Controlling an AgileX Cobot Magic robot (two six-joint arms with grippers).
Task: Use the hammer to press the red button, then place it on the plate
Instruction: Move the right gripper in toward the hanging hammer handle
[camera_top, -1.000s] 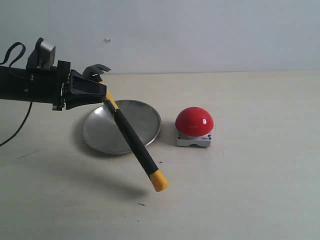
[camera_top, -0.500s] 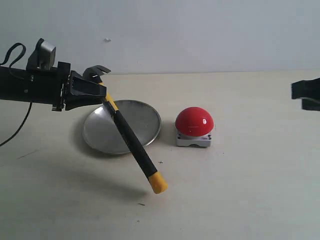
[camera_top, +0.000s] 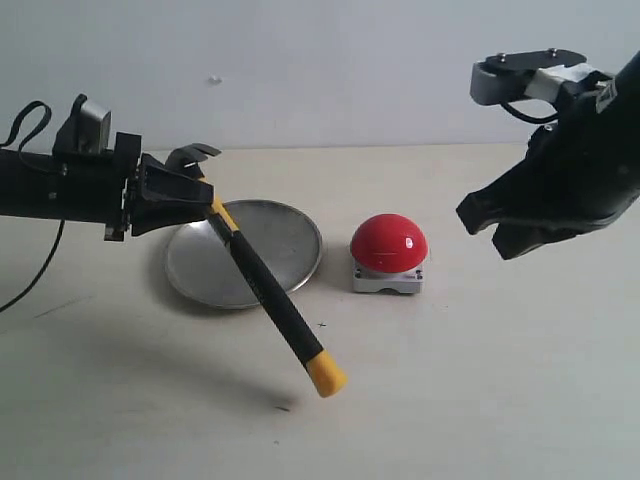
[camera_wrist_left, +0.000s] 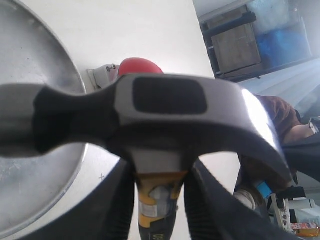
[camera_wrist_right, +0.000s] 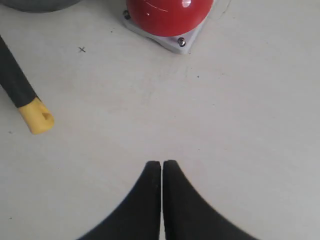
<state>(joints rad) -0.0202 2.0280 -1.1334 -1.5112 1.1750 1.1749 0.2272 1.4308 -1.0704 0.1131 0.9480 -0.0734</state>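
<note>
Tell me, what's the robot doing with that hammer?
The left gripper holds the hammer just below its head, lifted off the table, with the handle slanting down past the plate. The red button sits beside the plate, and nothing touches it. The right gripper hovers over the table near the button, fingers shut and empty.

Evenly lit, bright. Throws soft shadows on the worktop (camera_top: 480, 400), glints on the red button (camera_top: 389, 243). Blurs the close hammer (camera_wrist_left: 170, 100).

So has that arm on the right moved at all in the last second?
Yes. The right gripper has come in from the right edge, leftward toward the red button, which has not shifted.
</note>
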